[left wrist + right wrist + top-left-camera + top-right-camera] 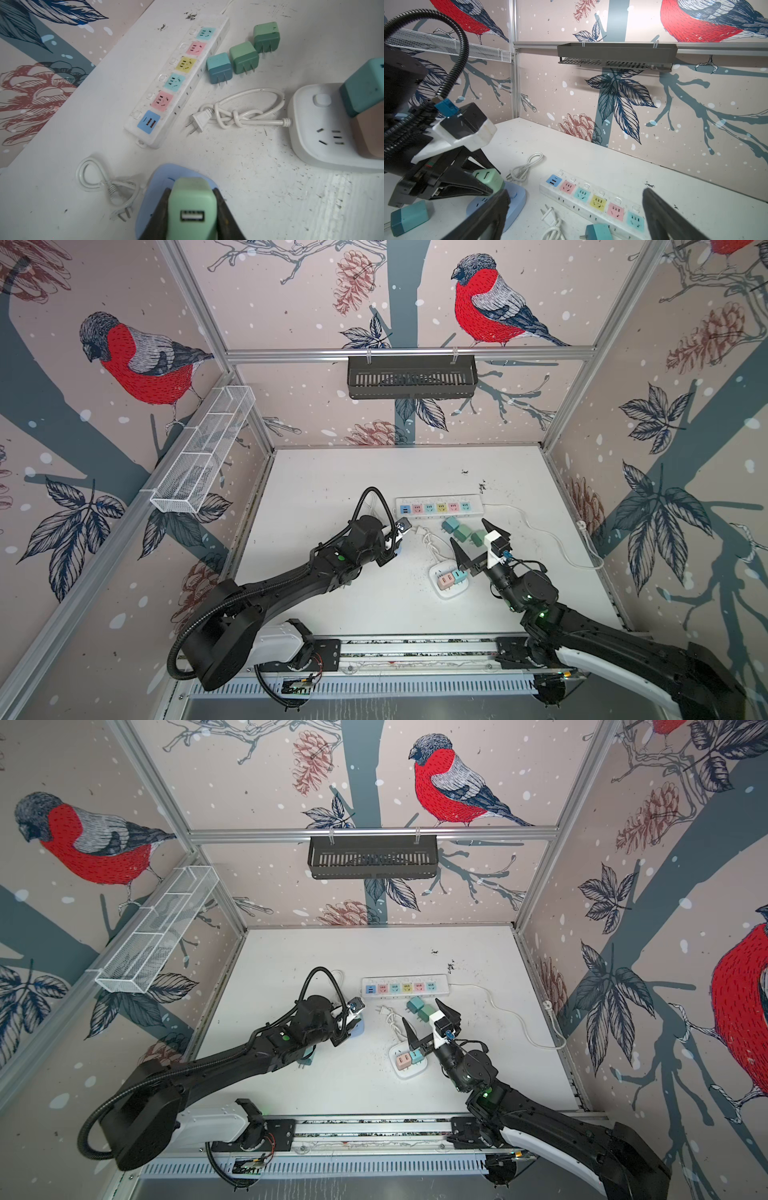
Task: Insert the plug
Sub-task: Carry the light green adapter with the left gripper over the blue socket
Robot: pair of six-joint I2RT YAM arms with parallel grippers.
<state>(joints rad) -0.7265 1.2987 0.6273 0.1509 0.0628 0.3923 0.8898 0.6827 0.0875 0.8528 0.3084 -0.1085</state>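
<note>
Plug: a pale green cube adapter, the plug (192, 205), sits left of centre on the worktop (332, 489), right over the blue socket base (517, 197). Its USB port faces the left wrist camera. Whether the prongs have entered the slots cannot be told.
Left fingers: the left gripper (192, 193) is closed narrow on the plug, with one black finger on each flat side.
Right fingers: the right gripper (468, 531) is spread wide and holds nothing. It hovers to the right, over the spare plugs (244, 57).
Weight: probably light, a small plastic shell that the fingers carry easily.
Stiffness: the body looks rigid and should not give under the squeeze.
Surface: smooth moulded plastic with rounded edges, likely slippery, so it could rotate in the grip if pushed off-axis.
Weak point: the two thin metal prongs could bend or jam if the cube goes in tilted.
Where to hold: on two opposite flat sides at mid-height, keeping the prong face clear and the cube square to the socket face, as the present grip appears to do.
Base: the blue socket base looks light and unfixed. It may slide or tip under a pressing force, so a straight push suits it best.
Neighbours: the power strip (176, 83) lies just beyond, on the far side. The white square socket (311, 135) lies to the right.
</note>
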